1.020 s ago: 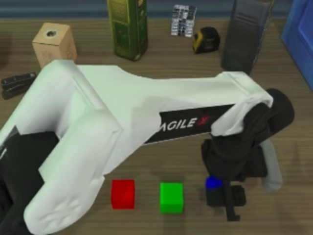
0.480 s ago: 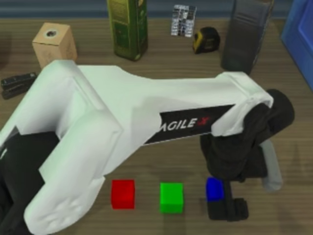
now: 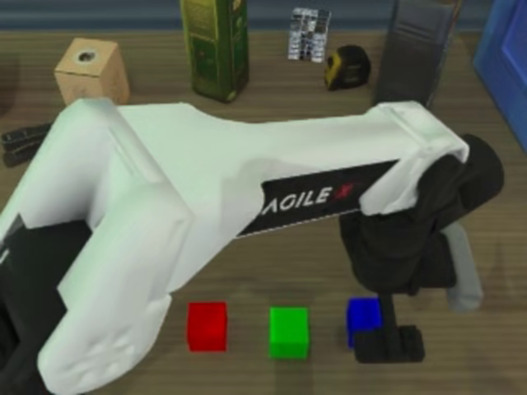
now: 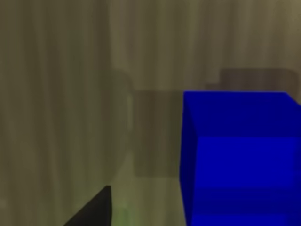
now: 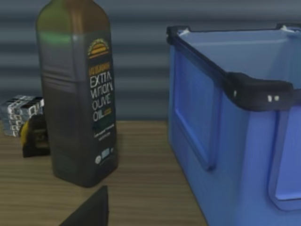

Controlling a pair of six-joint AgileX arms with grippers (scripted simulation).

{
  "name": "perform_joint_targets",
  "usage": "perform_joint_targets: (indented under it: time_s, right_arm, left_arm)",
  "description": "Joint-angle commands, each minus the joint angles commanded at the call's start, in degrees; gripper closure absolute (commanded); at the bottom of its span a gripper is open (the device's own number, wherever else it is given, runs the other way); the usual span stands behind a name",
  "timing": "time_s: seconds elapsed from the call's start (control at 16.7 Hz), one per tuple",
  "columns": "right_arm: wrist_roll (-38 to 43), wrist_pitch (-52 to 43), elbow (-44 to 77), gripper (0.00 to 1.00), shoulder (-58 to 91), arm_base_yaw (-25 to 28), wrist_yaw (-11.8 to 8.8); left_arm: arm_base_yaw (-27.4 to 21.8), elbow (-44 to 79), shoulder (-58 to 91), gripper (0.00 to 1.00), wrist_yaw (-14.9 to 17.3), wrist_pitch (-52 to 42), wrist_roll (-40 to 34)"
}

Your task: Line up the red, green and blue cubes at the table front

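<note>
Along the front of the table stand the red cube, the green cube and the blue cube, in a row from left to right. My left gripper hangs open just to the right of the blue cube and slightly in front of it, holding nothing. In the left wrist view the blue cube rests on the wood, and a gap separates it from the one dark fingertip that shows. My right gripper is out of the top view; one fingertip shows over bare wood.
Along the back stand a tan box, a green carton, a patterned cube, a tape measure and an olive oil bottle. A blue bin is at the back right. A black stapler lies at the left.
My left gripper has slid right, off the blue cube, which now shows almost whole on the table. The red and green cubes have not moved.
</note>
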Motion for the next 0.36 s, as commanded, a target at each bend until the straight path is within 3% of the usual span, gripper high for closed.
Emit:
perform_joint_targets:
  time_s: [0.36]
  right_arm:
    - [0.0,0.0,0.0,0.00,0.0,0.0,0.0]
  left_arm:
    - [0.9,8.0,-2.0,0.00,0.0,-10.0,-0.1]
